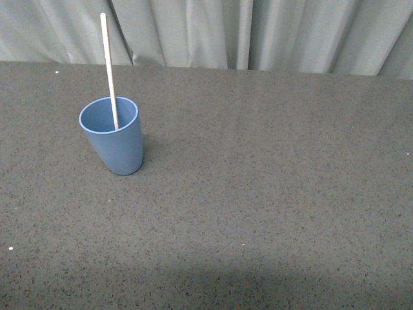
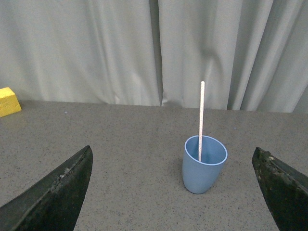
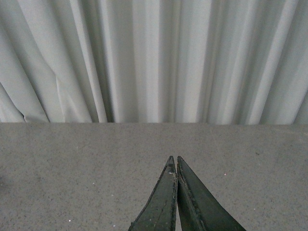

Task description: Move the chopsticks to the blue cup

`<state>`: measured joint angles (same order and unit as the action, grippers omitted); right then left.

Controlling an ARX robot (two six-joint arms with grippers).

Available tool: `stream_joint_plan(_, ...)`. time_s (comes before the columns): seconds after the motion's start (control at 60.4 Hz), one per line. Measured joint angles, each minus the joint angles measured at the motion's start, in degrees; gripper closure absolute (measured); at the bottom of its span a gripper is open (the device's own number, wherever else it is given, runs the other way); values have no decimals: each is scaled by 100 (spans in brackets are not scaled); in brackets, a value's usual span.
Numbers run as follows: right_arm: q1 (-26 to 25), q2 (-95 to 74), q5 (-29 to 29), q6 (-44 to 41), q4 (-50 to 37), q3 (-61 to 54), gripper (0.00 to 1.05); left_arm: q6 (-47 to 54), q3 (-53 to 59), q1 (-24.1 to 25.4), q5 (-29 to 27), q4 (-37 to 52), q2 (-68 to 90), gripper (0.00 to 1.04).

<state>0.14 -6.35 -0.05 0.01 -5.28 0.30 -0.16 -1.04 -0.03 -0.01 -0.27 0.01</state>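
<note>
The blue cup [image 1: 115,135] stands upright on the dark speckled table at the left of the front view. The cream-white chopstick [image 1: 108,68] stands in it, leaning against the far rim, its upper half above the cup. Neither arm shows in the front view. In the left wrist view the cup [image 2: 204,164] with the chopstick [image 2: 201,115] stands ahead of my left gripper [image 2: 173,156], which is open wide and empty, well back from the cup. My right gripper [image 3: 174,159] is shut and empty over bare table.
A grey curtain [image 1: 258,32] hangs behind the table's far edge. A yellow block [image 2: 8,101] sits at the table's far edge in the left wrist view.
</note>
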Motion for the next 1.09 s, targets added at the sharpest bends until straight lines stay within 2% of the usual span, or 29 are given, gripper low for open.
stream_joint_plan(0.066, 0, 413, -4, -2, 468, 0, 104, 0, 0, 0, -2, 0, 0, 7)
stream_joint_plan(0.298, 0, 608, -7, -7, 518, 0, 103, 0, 0, 0, -2, 0, 0, 7)
stream_joint_plan(0.861, 0, 610, -4, -2, 518, 0, 8, 0, 0, 0, 0, 0, 0, 7)
stream_joint_plan(1.093, 0, 610, -4, -2, 518, 0, 9, 0, 0, 0, 0, 0, 0, 7)
